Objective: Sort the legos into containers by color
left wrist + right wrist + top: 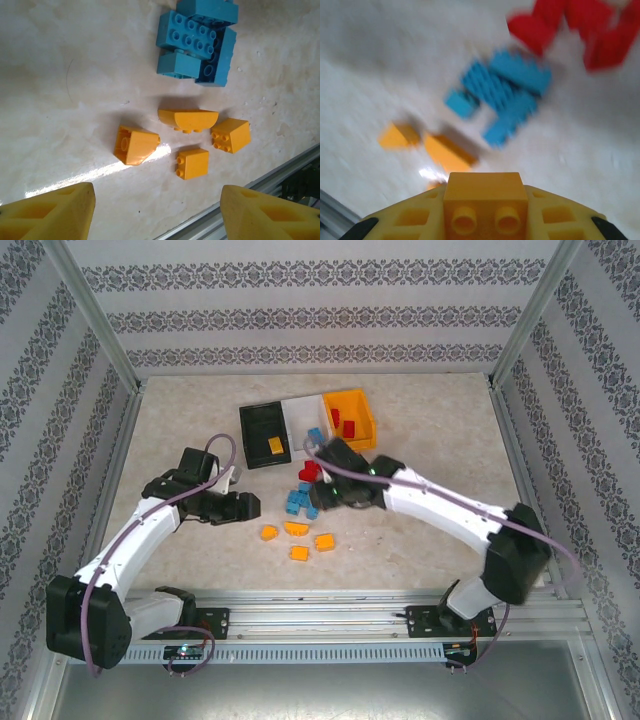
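The right gripper (pixel 485 216) is pinching a small orange-yellow plastic brick (pixel 483 187) between its yellow fingers (pixel 405 217), studs facing the wrist camera. It hangs over the middle of the pale marbled surface (pixel 430 440). The wrist view is blurred.

Beneath it is a cluster of blue plastic bricks (pixel 299 502), with red plastic bricks (pixel 308 473) just beyond, toward the far edge.

The left gripper (pixel 157 195) is spread wide with nothing between its fingers (pixel 55 210). It hovers left of centre, aimed at four loose orange-yellow bricks (pixel 187 120) lying between the blue cluster and the near edge.

Three open-top bins stand touching in a row toward the far edge. The black plastic bin (pixel 250 425) on the left holds one orange-yellow piece (pixel 275 445). The white plastic bin (pixel 303 410) is in the middle. The orange-yellow plastic bin (pixel 362 405) on the right holds red pieces (pixel 343 423).
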